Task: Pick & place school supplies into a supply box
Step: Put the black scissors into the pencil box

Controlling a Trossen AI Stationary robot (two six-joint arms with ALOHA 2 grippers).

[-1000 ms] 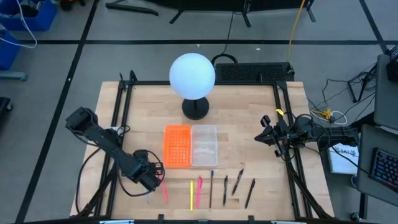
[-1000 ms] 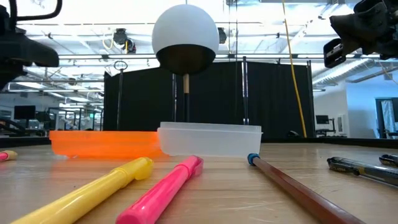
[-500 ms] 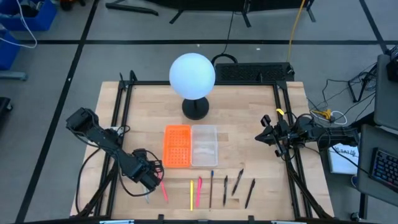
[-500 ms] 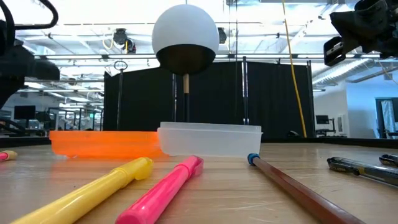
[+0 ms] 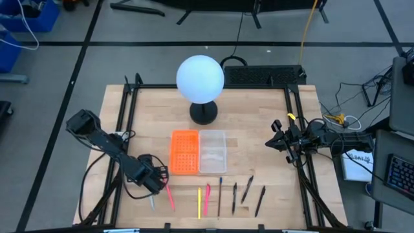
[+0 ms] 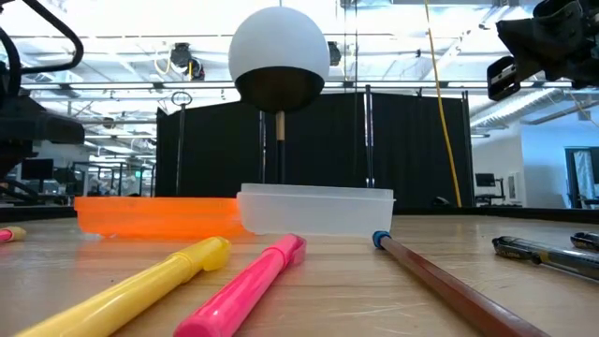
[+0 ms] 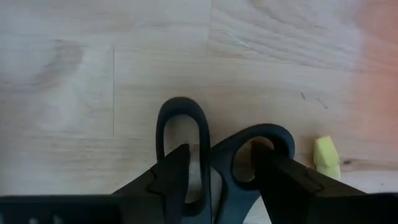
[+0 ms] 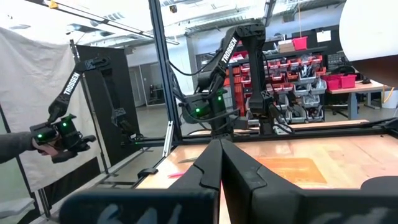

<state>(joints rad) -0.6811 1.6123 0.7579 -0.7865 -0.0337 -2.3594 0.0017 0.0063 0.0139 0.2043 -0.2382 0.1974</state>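
progress: none boxed yet, judging by the supply box (image 5: pixel 212 151), which looks bare at frame centre | scissors (image 7: pixel 205 155) on counter lower left, left gripper (image 7: pixel 219 176) jaws apart astride handles | pens (image 5: pixel 220 196) in bottom-centre row | right gripper (image 5: pixel 274 140) jaws together, mid-right

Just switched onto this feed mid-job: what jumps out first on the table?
The white globe lamp dominates the table's far middle, with the supply box and its orange half just in front of it. Along the near edge lies a row of pens. At the near left, the left gripper straddles the handle loops of the black scissors; the right gripper waits, shut, at the table's right edge.
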